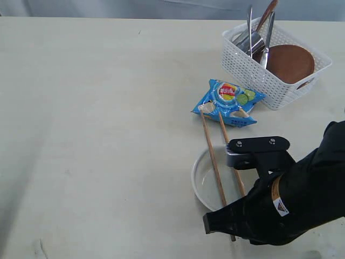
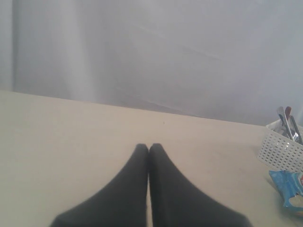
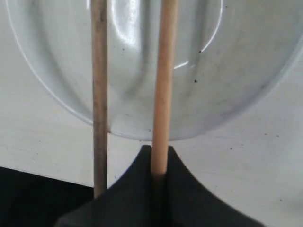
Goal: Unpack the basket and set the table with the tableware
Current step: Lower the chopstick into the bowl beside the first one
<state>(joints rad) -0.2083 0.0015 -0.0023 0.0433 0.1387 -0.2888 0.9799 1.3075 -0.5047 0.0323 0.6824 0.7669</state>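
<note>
We list, largest first: the counter [image 1: 97, 135], pale cream, which carries everything. The basket [image 1: 245, 67], white with lattice sides, stands well apart from the bowl, beyond it and to the right in the exterior view. The bowl [image 1: 200, 181], white and upright, sits on the counter and serves as our reference. The plate [image 1: 291, 62], reddish-brown and round, lies inside the basket, far from the bowl. The snack bag [image 1: 229, 102], blue, lies flat between the bowl and the basket. The cup [image 1: 249, 42], steel, leans in the basket's back left corner in the exterior view, with steel cutlery [image 1: 268, 38] and a dark red spoon [image 1: 268, 13] standing up beside it. The chopsticks [image 1: 213, 156], wooden, lie side by side across the bowl, their far tips reaching the snack bag's edge. The right end effector [image 3: 158, 156], at the bowl's near rim, is clamped on one chopstick; the other passes just beside its fingers. The left end effector [image 2: 149, 149] is fully closed and empty over bare counter; its place relative to the bowl we cannot tell.
</note>
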